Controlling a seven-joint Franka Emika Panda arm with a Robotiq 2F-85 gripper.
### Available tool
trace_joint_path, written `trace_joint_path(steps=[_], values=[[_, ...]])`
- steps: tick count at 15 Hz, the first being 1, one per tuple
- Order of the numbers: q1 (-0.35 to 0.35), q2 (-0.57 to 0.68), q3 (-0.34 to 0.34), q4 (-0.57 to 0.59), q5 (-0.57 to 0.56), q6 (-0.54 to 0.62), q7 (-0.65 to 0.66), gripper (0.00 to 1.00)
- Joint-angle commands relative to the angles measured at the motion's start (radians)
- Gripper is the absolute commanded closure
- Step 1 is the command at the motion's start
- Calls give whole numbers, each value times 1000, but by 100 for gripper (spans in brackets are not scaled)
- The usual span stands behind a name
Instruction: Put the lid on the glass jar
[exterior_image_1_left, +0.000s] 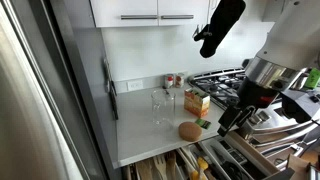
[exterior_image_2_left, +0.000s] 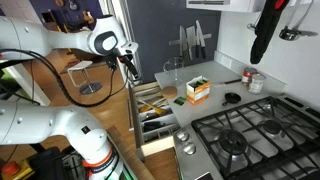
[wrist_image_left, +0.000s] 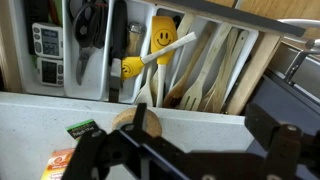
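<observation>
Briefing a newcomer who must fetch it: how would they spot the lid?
Find the white counter beside the gas stove. Near its front edge, above the open drawer, lies the lid: a flat round brown disc, unlike the glass jar and yellow-orange box behind it.

You are not seeing any words or numbers you can read; the yellow spoon (wrist_image_left: 163, 40) is showing a smiley face.

Place: a kitchen.
Cooking: gas hob (exterior_image_2_left: 240, 135).
Storage: white wall cabinets (exterior_image_1_left: 150, 12); open utensil drawer (wrist_image_left: 200, 60).
Hanging item: possibly an oven mitt (exterior_image_1_left: 220, 25).
</observation>
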Motion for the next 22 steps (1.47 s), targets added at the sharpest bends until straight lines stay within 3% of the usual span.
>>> trace_joint_path(steps=[1, 8, 12, 15, 16, 18, 21, 22], values=[[4, 1, -5, 2, -5, -3, 3, 0], [4, 1, -5, 2, -5, -3, 3, 0], [-16, 40, -44, -102, 105, 128, 77, 0], [21, 96, -115, -196, 240, 274, 30, 0], [23, 180, -141, -139, 278, 312, 10, 0], [77, 223, -208, -161, 403, 421, -67, 0], [192, 299, -326, -158, 654, 544, -262, 0], [185, 330, -316, -156, 736, 561, -327, 0]])
